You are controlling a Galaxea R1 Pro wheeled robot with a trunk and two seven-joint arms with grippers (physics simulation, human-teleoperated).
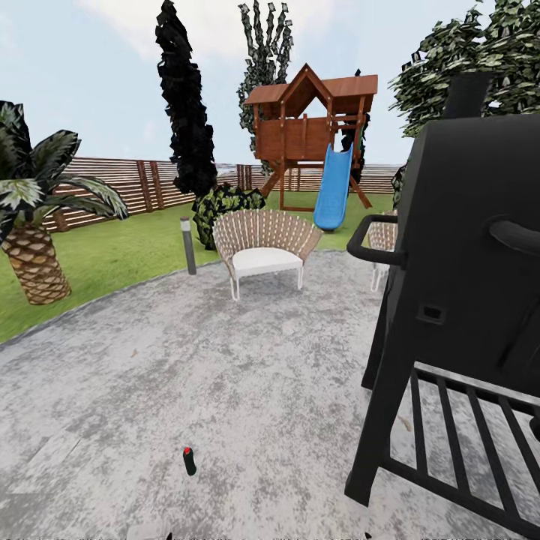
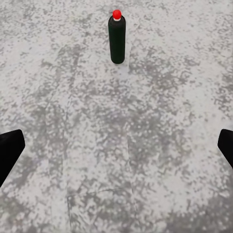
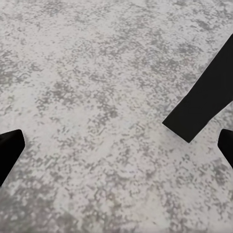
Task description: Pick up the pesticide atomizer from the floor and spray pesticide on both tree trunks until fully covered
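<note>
The pesticide atomizer (image 1: 189,460), a small dark bottle with a red top, stands upright on the mottled grey stone floor (image 1: 225,360) near the bottom of the head view. In the left wrist view the atomizer (image 2: 117,38) stands well ahead of my left gripper (image 2: 116,150), which is open, its black fingertips (image 2: 8,151) at the frame's sides with bare paving between them. My right gripper (image 3: 116,150) is open too, over bare paving. Patchy green tree crowns rise behind the playset (image 1: 266,52) and above the grill (image 1: 465,60); their trunks are hidden.
A big black grill (image 1: 465,300) with a slatted lower shelf stands at the right; its leg (image 3: 204,102) lies close ahead of my right gripper. Farther off are a wicker chair (image 1: 264,247), a bollard lamp (image 1: 187,245), a palm (image 1: 34,255), the playset (image 1: 311,135) and the fence (image 1: 135,184).
</note>
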